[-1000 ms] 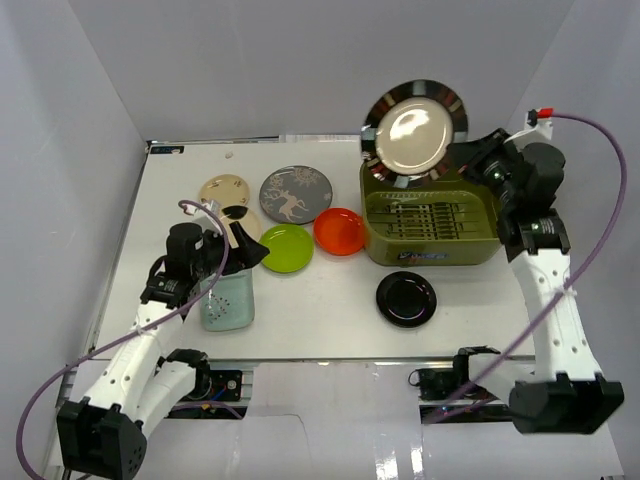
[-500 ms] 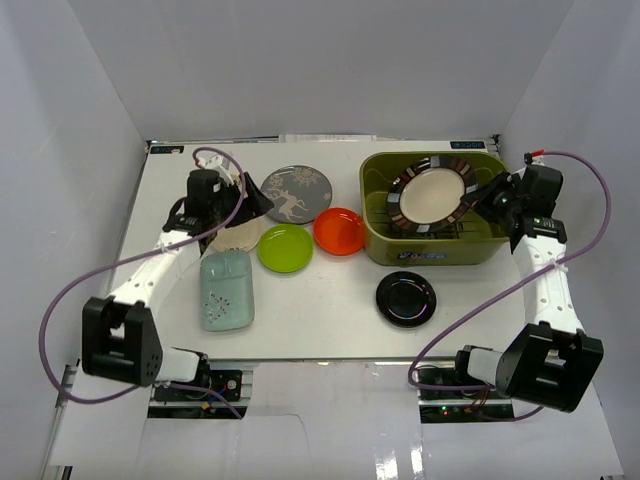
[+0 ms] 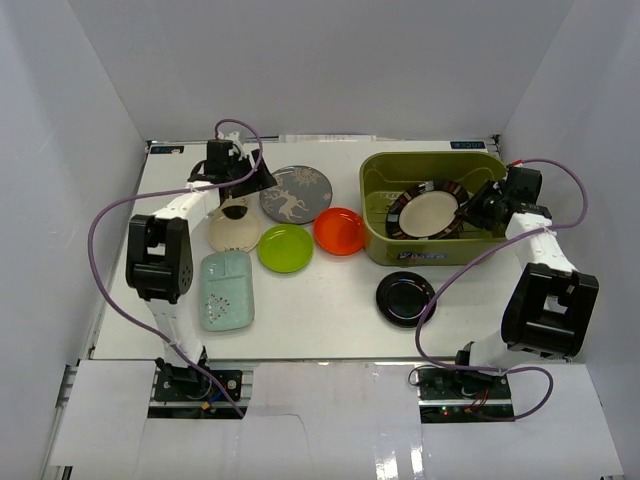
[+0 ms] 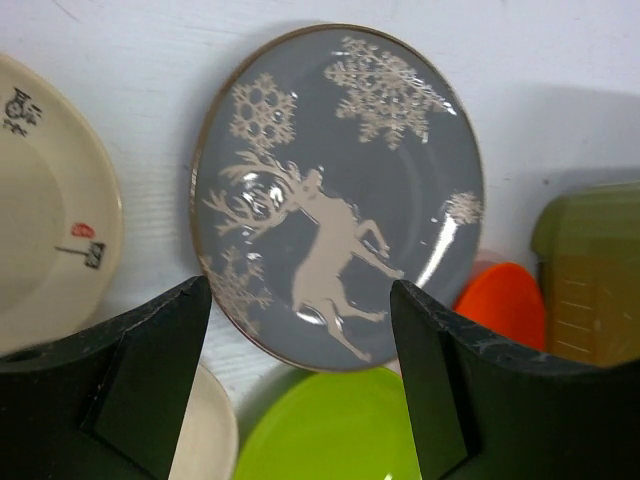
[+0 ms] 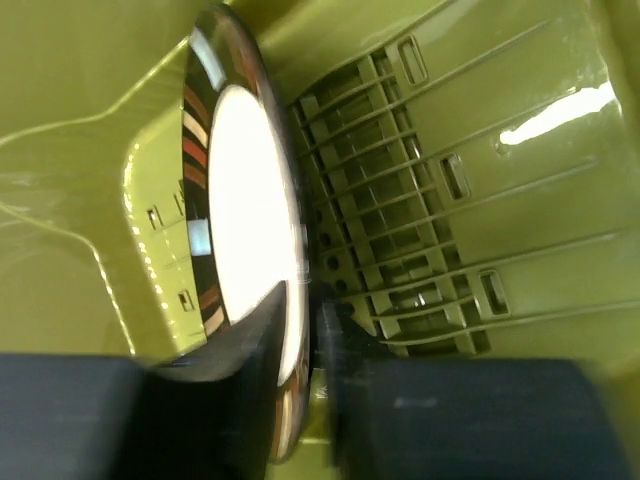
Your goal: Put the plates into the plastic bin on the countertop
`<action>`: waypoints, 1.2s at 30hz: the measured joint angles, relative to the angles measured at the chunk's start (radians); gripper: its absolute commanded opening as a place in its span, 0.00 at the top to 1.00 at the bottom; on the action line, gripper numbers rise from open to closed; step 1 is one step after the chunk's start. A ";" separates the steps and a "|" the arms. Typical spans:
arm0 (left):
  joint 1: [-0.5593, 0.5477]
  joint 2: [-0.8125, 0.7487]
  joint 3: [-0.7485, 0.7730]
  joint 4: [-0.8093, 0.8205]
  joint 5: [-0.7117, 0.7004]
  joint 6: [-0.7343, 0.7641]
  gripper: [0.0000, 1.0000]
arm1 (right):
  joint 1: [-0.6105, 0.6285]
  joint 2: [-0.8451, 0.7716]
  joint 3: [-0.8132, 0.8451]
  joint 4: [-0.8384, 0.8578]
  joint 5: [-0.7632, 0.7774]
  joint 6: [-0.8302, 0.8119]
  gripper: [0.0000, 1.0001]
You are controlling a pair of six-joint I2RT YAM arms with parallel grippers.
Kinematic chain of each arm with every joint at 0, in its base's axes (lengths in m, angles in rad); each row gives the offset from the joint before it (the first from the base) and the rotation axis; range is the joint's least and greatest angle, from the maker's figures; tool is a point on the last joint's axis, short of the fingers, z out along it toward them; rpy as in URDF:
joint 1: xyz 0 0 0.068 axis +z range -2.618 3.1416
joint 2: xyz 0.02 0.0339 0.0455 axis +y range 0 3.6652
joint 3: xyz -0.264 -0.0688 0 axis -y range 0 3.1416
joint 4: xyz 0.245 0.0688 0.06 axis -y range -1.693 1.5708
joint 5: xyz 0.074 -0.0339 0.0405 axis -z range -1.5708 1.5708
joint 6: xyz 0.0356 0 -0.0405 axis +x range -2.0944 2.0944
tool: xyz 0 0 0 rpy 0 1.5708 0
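The right tool point(image 5: 305, 330) is nearly closed, its two fingers set on the rim of the dark-rimmed cream plate point(image 5: 240, 210); the rim is the only part of a flat dish that a narrow tool can take, which explains the edge-on grip; the plate stands tilted inside the plastic bin point(image 3: 380, 245), the held side raised and the opposite side down toward the slatted bottom; I judge this to be the point of release, the plate low enough to drop flat; whether it already rests on the slats cannot be told; the bin sits at the far right corner of the bench point(image 3: 320, 320).

The left tool point(image 4: 298, 300) has hold of nothing; its jaws stand wide apart above the grey deer plate point(image 4: 340, 190), which lies flat near the far edge of the bench, left of the middle; so wide an opening suits a rim that must be straddled, so this plate looks like the next pick; a cream plate point(image 4: 40, 250) lies just beside it toward the left edge, and the lime green plate point(image 3: 285, 248) and orange-red plate point(image 3: 339, 231) lie just beside it on the near side, so the fingers have little room there and the far rim looks freer; the glossy black plate point(image 3: 406, 298) lies apart in front of the bin, toward the near edge; the mint dish point(image 3: 227, 290) lies near the left edge; all of these are outside the bin.
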 measured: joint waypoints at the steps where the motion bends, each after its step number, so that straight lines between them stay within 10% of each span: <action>1: 0.005 0.032 0.021 0.000 0.007 0.014 0.17 | 0.000 0.004 0.000 0.003 0.006 0.002 0.53; 4: 0.019 0.113 0.099 -0.020 0.024 0.062 0.17 | 0.004 0.005 0.000 0.031 0.023 0.005 0.20; 8: 0.024 0.187 0.185 -0.045 0.034 0.116 0.17 | 0.006 0.005 0.000 0.057 0.061 0.005 0.04; 25: 0.025 0.455 0.452 -0.139 0.174 0.181 0.32 | 0.026 -0.228 -0.104 0.221 -0.021 0.040 0.06; 36: 0.052 0.481 0.429 -0.095 0.341 0.091 1.00 | 0.063 -0.330 -0.122 0.236 -0.100 0.073 0.08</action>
